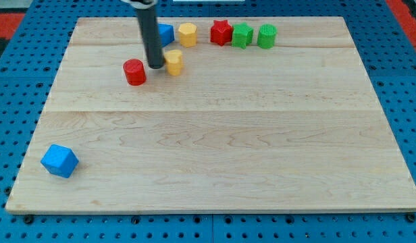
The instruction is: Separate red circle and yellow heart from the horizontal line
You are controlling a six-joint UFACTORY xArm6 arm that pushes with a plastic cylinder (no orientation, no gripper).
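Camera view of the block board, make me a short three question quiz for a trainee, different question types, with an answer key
1. True or false: my tip sits between the red circle and the yellow heart.
2. Multiple choice: which block lies alone near the view's bottom left? A) green star B) blue cube C) red star
3. Fill in: the block farthest to the view's right in the top row is coloured ____.

Key:
1. True.
2. B, the blue cube.
3. Green: the green cylinder, right of the green star and red star.
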